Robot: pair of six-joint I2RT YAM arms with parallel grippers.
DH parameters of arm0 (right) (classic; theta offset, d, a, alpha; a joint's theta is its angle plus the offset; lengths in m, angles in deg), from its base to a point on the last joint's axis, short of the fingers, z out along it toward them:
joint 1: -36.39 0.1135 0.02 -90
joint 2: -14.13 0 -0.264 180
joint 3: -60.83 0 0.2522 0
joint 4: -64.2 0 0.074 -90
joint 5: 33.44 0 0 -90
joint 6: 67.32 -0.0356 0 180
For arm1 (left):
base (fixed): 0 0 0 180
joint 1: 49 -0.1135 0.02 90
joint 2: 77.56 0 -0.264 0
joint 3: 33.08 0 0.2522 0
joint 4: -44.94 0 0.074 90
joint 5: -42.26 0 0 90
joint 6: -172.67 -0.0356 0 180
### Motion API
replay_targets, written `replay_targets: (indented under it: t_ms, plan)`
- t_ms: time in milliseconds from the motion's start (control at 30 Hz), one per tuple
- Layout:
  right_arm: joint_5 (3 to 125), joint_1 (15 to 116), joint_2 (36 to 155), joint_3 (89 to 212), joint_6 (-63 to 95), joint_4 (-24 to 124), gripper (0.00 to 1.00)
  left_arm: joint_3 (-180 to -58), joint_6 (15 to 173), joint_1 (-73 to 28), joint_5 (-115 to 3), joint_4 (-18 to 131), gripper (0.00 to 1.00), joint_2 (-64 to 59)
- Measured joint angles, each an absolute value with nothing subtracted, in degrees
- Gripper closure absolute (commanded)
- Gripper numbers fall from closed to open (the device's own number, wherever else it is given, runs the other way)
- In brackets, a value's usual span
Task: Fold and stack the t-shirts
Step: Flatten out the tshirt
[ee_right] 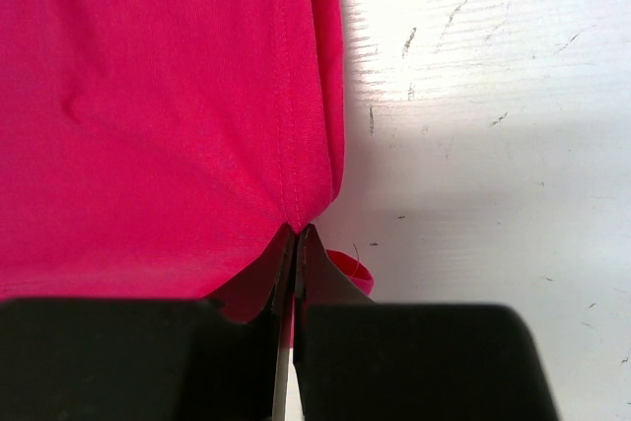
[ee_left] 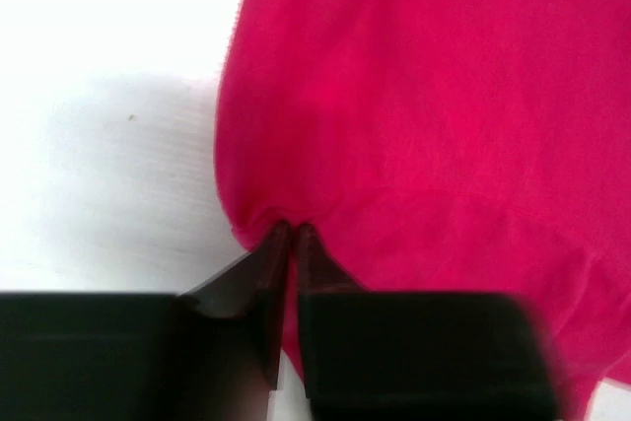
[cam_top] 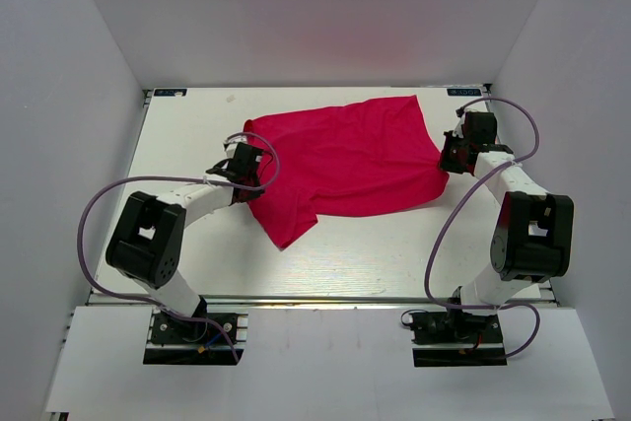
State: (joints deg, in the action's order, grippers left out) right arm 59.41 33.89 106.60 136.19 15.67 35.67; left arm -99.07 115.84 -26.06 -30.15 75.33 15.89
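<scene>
T-shirt [cam_top: 345,160]: one, crimson-pink, lying rumpled on the white table [cam_top: 375,263], towards the far side, stretched between the two arms, with one corner pointing towards the near edge. Left gripper [ee_left: 289,232]: jaws pressed together, pinching a bunched fold at the shirt's left edge. Right gripper [ee_right: 296,232]: jaws likewise closed, clamping the hemmed right edge, with a stitching line running up from the fingertips. The table beside it shows dark scuffs.

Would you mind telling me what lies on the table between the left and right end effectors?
Only the pink t-shirt spans from left end effector to right end effector, shown in the top view.
</scene>
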Motion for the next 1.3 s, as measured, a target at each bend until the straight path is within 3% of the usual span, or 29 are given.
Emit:
replay_targets:
  t_ms: [33, 533, 767, 867, 933, 967, 1000, 1300]
  plan:
    - [59.3, 33.9, 106.6, 136.2, 15.7, 35.7, 1.0, -99.0, 116.0, -26.1, -29.7, 75.6, 1.0, 15.7]
    - [54.6, 33.9, 107.1, 136.2, 15.5, 33.6, 1.0, -96.7, 120.5, -29.0, -21.6, 80.9, 1.0, 10.7]
    - [55.4, 33.9, 107.6, 136.3, 15.6, 31.8, 0.97, -93.0, 118.6, -29.3, -24.4, 77.5, 1.0, 5.2]
    - [57.1, 33.9, 107.6, 136.3, 15.6, 30.7, 0.89, -93.0, 117.3, -29.4, -25.5, 76.0, 1.0, 5.0]
    - [58.3, 33.9, 107.6, 136.3, 15.3, 29.5, 0.89, -92.7, 116.6, -29.4, -26.4, 75.0, 1.0, 5.0]
    - [58.5, 33.9, 107.6, 136.4, 15.1, 28.5, 0.91, -92.5, 116.5, -29.4, -26.8, 74.7, 1.0, 5.0]
    - [58.5, 33.9, 107.6, 136.5, 14.7, 27.3, 1.0, -92.3, 116.3, -29.4, -27.2, 74.5, 1.0, 5.0]
    - [51.4, 33.9, 103.1, 136.6, 9.5, 18.4, 1.0, -92.1, 115.2, -29.4, -27.7, 74.3, 1.0, 5.0]
